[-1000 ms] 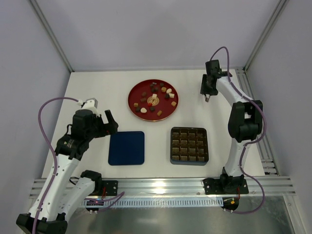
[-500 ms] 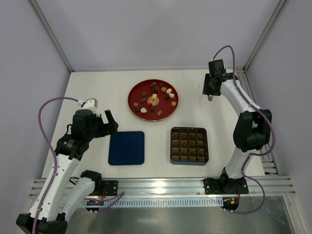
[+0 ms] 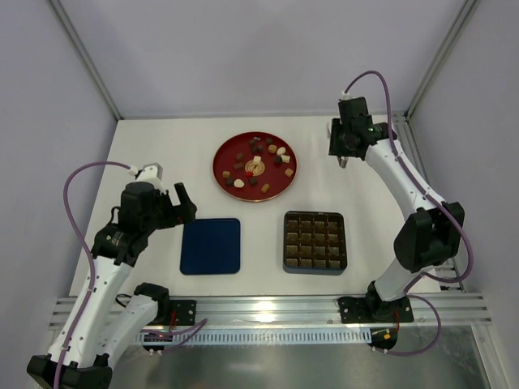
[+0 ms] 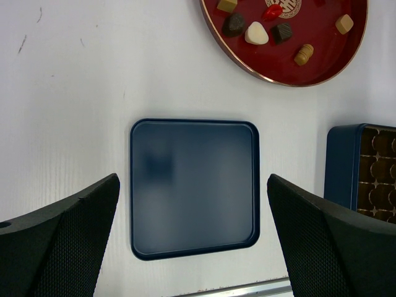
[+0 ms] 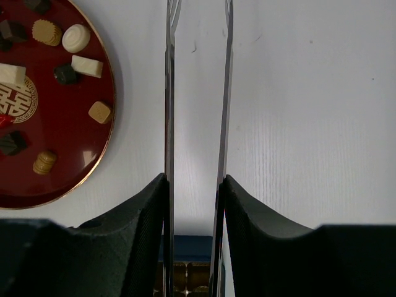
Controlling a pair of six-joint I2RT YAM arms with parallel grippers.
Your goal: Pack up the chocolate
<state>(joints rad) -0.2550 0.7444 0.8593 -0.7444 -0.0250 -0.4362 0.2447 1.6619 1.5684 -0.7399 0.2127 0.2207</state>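
The chocolates (image 3: 255, 166) are small dark, light brown and cream bonbons scattered on a round red plate (image 3: 220, 166) at the back middle. They also show in the left wrist view (image 4: 257, 33) and the right wrist view (image 5: 75, 37). The brown gridded tray (image 3: 315, 241) in its blue box sits at the front right. My right gripper (image 3: 344, 156) hovers right of the plate, shut on thin metal tweezers (image 5: 169, 93) whose blades stand apart with nothing between them. My left gripper (image 3: 182, 204) is open and empty, left of the dark-blue lid (image 3: 211, 245).
The lid (image 4: 193, 185) lies flat between my left fingers' view, with the tray's corner (image 4: 374, 173) to its right and the plate's rim (image 4: 309, 71) beyond. Metal frame posts and walls bound the white table on all sides.
My right wrist has risen, still right of the plate, as the arm stretched out. The left arm and all objects have not moved.
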